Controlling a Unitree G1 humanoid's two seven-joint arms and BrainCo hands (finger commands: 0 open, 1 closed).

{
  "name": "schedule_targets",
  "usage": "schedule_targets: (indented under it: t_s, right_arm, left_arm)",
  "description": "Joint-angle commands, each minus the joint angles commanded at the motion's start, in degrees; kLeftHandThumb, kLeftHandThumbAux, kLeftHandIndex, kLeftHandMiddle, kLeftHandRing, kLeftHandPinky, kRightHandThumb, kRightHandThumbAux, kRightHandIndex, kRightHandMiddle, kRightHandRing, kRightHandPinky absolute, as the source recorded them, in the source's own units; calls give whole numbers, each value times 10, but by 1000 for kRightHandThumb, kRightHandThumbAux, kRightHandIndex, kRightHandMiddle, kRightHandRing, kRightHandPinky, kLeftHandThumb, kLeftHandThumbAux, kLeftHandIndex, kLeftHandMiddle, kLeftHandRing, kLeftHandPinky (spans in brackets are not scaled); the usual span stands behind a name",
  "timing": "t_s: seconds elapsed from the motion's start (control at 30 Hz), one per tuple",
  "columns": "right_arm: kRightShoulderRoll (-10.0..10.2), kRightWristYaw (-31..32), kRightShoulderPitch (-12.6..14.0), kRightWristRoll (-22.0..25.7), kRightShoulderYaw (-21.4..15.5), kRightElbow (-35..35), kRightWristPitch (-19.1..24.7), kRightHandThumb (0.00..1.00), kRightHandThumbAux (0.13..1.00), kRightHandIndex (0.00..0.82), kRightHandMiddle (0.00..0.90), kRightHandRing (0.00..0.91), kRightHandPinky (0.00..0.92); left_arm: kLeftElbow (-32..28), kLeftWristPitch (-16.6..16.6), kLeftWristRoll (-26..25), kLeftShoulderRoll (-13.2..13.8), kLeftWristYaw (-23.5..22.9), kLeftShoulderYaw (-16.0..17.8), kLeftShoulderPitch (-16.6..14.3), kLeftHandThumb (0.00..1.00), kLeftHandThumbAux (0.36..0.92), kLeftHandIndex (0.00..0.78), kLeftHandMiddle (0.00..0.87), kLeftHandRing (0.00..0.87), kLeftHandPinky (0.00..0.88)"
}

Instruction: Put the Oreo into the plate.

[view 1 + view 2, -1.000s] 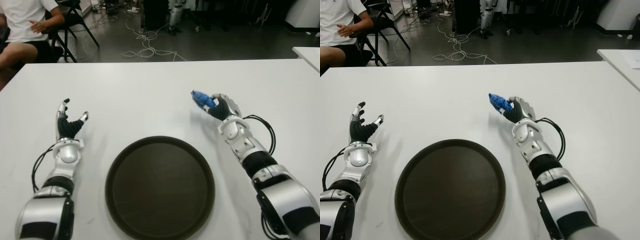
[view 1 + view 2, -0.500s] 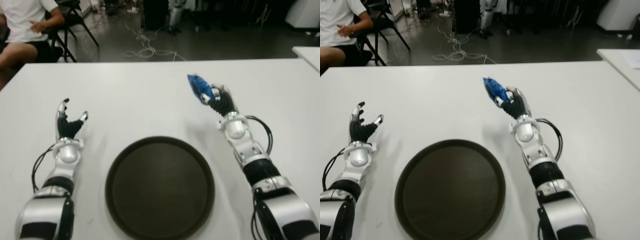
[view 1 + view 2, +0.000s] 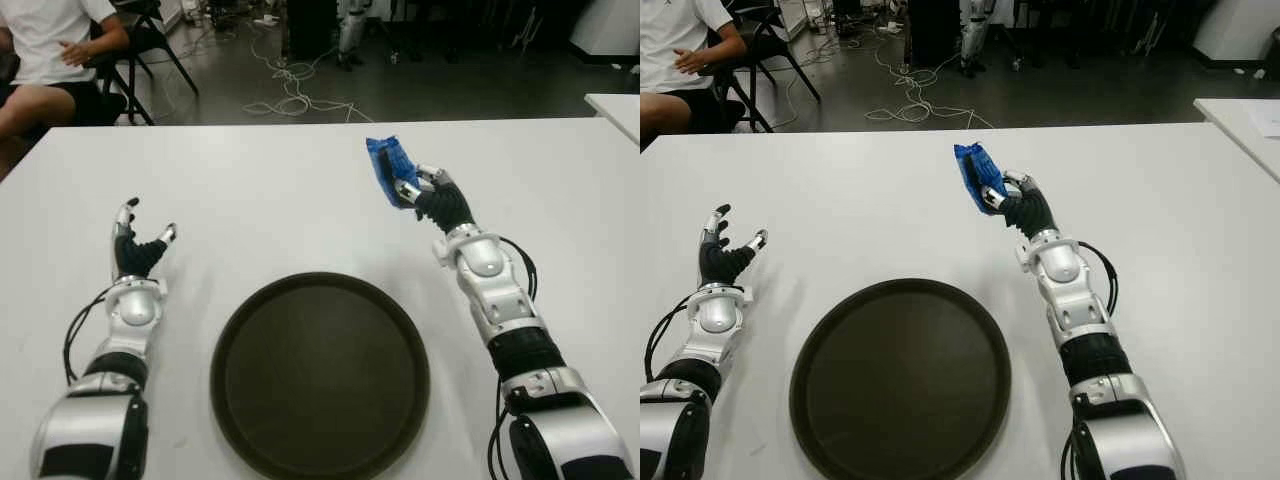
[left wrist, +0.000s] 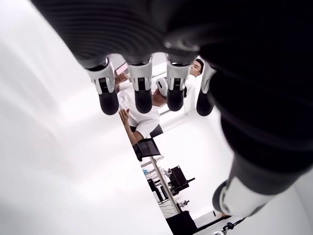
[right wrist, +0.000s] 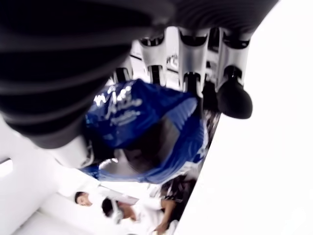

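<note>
White table (image 3: 280, 180); dark floor beyond, tangled cables (image 3: 290, 95); seated person (image 3: 50, 50) far left.

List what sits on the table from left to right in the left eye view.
Left hand, open → dark round plate → blue Oreo pack → right hand holding it above the white table.

The robot's two silver, segmented metal arms carry black bands at the joints and thin black cables looping beside the forearms, ending in a black-palmed left hand (image 3: 138, 252) and right hand (image 3: 438, 203) with silver, dark-tipped fingers (image 4: 108, 92).
</note>
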Motion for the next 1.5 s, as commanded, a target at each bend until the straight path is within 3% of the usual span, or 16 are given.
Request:
schedule_targets:
  t_s: [0.4,0.93,1.2,1.5]
  right_arm:
    - [12,49,37,39,-2,-88,37,707,720,436,765,776,779]
    - [1,137,55,118,-2,-216,167,708,717,441,787,793,790]
    - [-5,165,56,139,4,-234,211,710,715,441,793,799,795]
    - [-7,194,55,146,12,-232,218,715,713,441,802,804,802]
  left_arm:
    - [-2,1,5,-1,8,-4,0,0,748,50,73,51,35]
    - [3,2,5,1,7,-3,-2,0,741,57,80,51,32]
    - [4,-1,4,1,6,-2,-3,0,750,56,79,54,32]
    - [4,-2,3,0,5,-2,-3,0,760,57,77,52,36]
